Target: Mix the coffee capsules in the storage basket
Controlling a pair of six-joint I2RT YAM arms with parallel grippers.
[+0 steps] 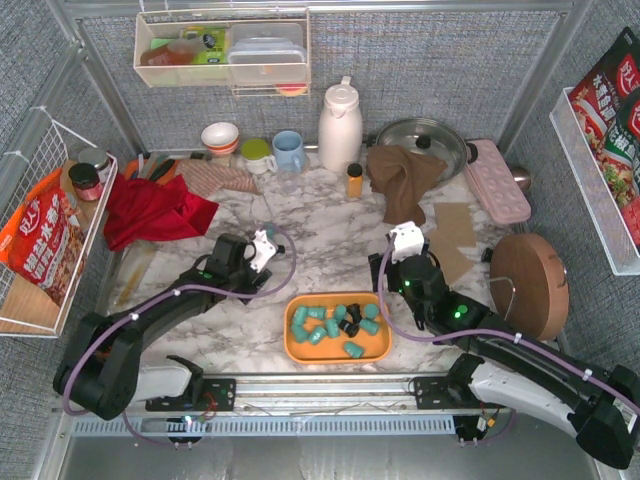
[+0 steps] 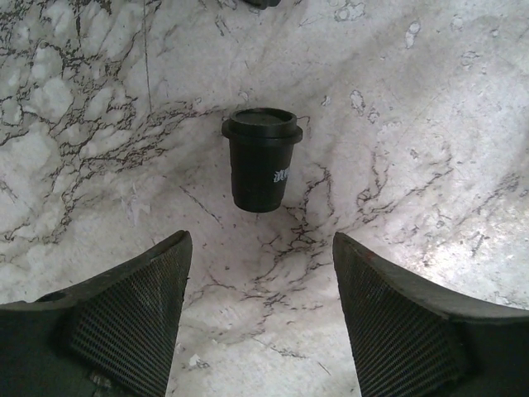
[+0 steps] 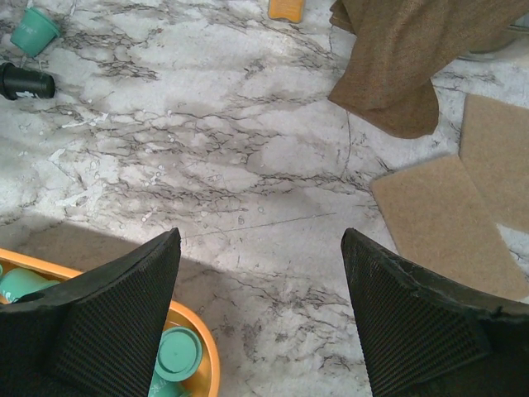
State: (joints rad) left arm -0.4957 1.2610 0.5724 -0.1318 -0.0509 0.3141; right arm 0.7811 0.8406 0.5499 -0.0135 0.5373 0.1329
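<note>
The orange storage basket [image 1: 297,348] lies at the table's near middle, holding several teal and a few black coffee capsules [image 1: 338,324]. My left gripper [image 1: 268,240] hovers to the basket's upper left, jaws open and empty. On the marble just ahead of its fingertips [image 2: 260,244] a black capsule [image 2: 260,161] lies apart from them. My right gripper [image 1: 400,246] stands open and empty [image 3: 260,240] beside the basket's far right corner [image 3: 202,351]. The right wrist view also catches a teal capsule [image 3: 33,29] and a black capsule [image 3: 25,81] loose on the marble.
A brown cloth [image 1: 405,175], cork mats [image 1: 455,240] and a round wooden board [image 1: 528,285] lie to the right. A red cloth [image 1: 150,210] lies at the left. A white jug [image 1: 340,125], an orange bottle [image 1: 354,180], cups and a pot lid [image 1: 420,145] line the back.
</note>
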